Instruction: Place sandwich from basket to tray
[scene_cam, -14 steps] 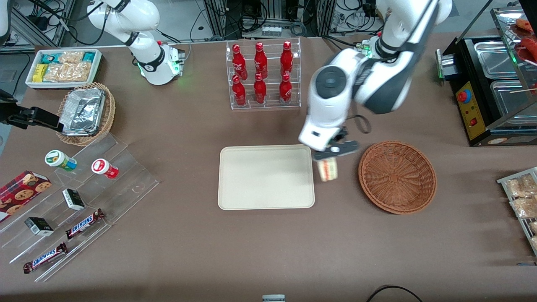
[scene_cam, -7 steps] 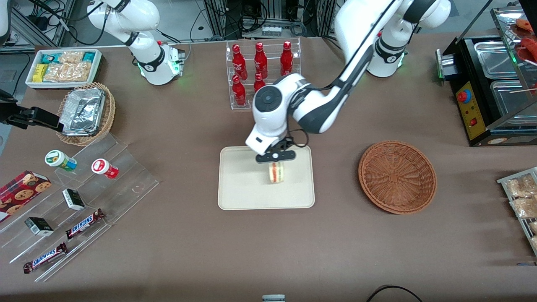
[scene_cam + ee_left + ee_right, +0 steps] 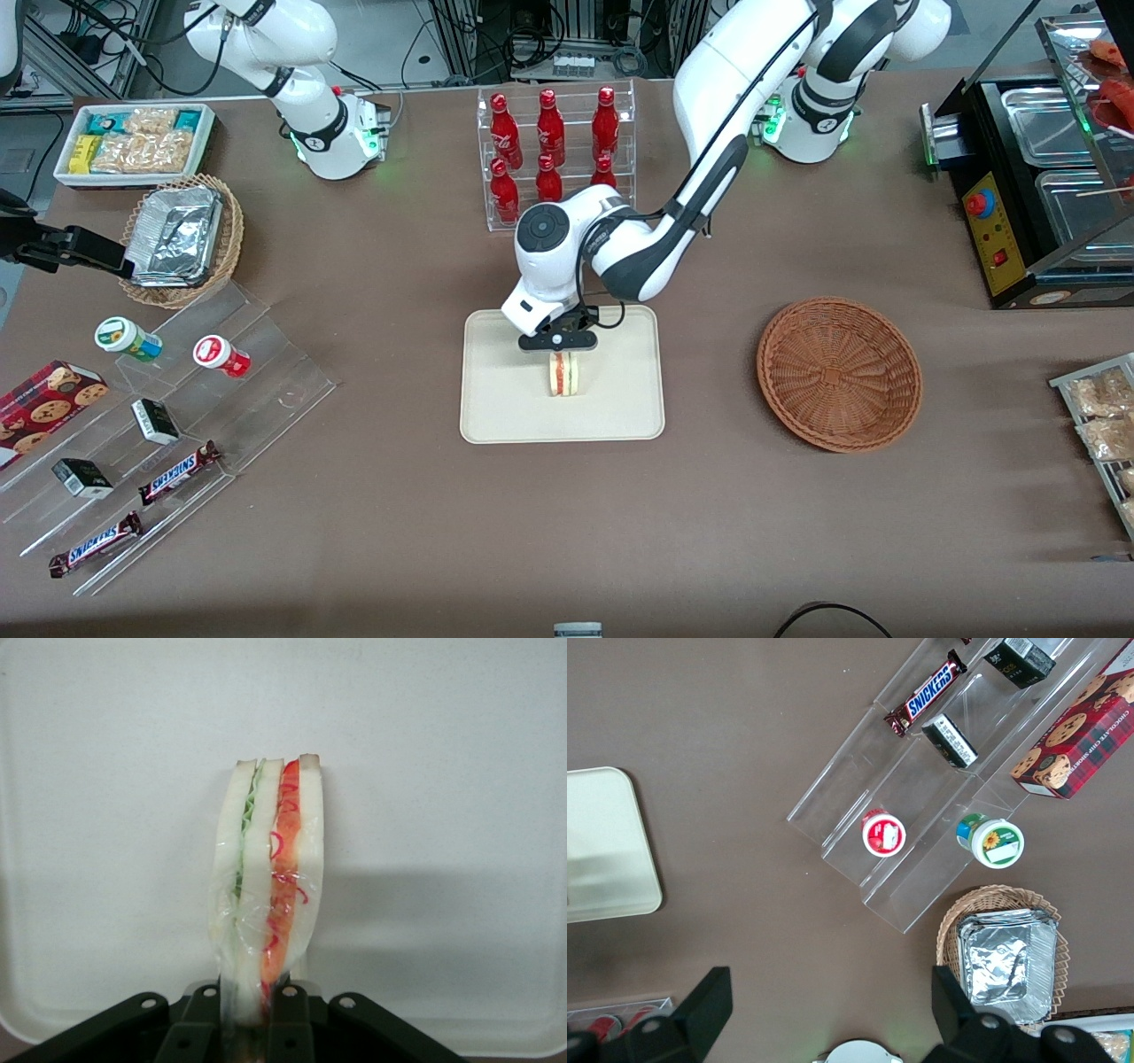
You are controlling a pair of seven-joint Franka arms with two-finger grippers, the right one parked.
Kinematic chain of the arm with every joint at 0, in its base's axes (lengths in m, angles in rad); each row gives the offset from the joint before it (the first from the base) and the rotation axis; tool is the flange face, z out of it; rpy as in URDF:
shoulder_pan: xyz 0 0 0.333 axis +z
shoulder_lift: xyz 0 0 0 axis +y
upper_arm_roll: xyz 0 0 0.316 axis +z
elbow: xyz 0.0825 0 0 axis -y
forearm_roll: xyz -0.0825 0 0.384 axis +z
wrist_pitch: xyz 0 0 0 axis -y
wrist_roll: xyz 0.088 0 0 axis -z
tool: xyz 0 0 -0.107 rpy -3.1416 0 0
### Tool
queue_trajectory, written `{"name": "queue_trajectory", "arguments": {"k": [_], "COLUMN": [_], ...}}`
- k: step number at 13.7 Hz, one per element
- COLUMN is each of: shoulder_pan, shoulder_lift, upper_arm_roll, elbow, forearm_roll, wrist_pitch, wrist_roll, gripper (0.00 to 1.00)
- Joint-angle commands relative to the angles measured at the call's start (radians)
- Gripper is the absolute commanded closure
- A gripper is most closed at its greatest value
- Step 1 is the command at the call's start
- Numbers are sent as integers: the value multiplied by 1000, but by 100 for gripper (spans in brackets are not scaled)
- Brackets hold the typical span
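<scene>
My left gripper (image 3: 562,347) hangs over the middle of the cream tray (image 3: 496,416), shut on the sandwich (image 3: 564,375). The sandwich is a wrapped white-bread wedge with a red and green filling stripe, held on edge just above or on the tray floor. In the left wrist view the sandwich (image 3: 267,868) sticks out from between the black fingers (image 3: 291,1020), with the tray (image 3: 461,771) filling the background. The dark reddish-brown wicker basket (image 3: 839,373) sits empty beside the tray, toward the working arm's end of the table.
A clear rack of red bottles (image 3: 554,159) stands farther from the front camera than the tray. A clear stepped stand with cups and snack bars (image 3: 168,416), a tan wicker basket with a foil container (image 3: 182,237) and a white snack bin (image 3: 133,142) lie toward the parked arm's end.
My gripper carried the sandwich from beside the tray's edge near the basket to over the tray's middle, and has come lower.
</scene>
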Motion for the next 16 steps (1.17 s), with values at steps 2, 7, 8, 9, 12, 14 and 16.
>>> {"name": "queue_trajectory", "arguments": {"k": [2, 7, 8, 9, 12, 14, 16], "shoulder_pan": [-9, 6, 20, 41, 105, 132, 214], "shoulder_lift": [36, -13, -37, -71, -224, -328, -426], "upper_arm_roll": [13, 13, 13, 10, 12, 15, 9], "elbow": [66, 67, 67, 67, 54, 37, 11], "forearm_roll": [22, 15, 11, 2, -91, -94, -94], "wrist_pitch": [-6, -34, -67, -119, -282, -388, -507], "wrist_roll": [-19, -19, -19, -20, -20, -12, 7], "gripper": [40, 1, 1, 1, 1, 1, 1]}}
